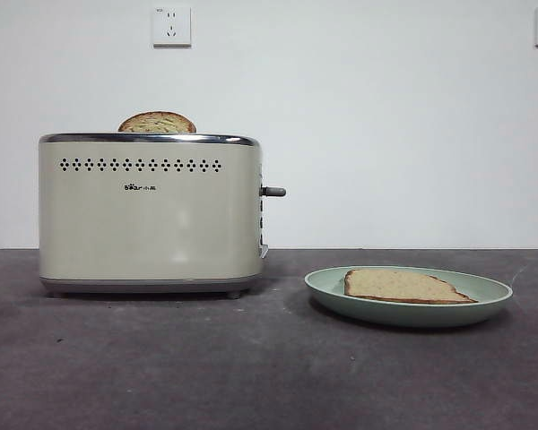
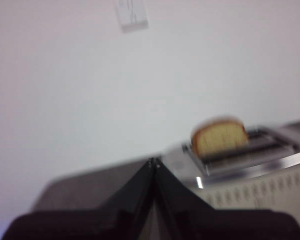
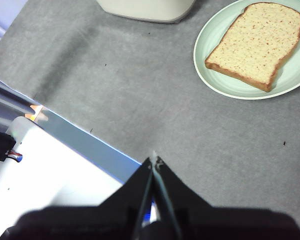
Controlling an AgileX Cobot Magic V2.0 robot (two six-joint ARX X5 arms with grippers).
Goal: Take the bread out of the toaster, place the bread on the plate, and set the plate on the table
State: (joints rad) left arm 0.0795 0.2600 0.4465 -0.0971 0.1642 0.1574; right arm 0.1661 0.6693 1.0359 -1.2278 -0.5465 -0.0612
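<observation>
Lying flat — speckled, dark-crusted bread [image 1: 399, 286] on the shallow round plate [image 1: 495, 288].

Only small bits of text are seen: a small black logo [image 1: 141, 187] printed on the front of the toaster [image 1: 150, 215], under the vent holes, way too tiny to be read properly; the wall sockets have small printed marks too

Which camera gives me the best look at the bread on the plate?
The right wrist view: it looks down on the bread, showing its whole outline on the plate. The front view shows it edge-on; the left wrist view misses it.
</observation>
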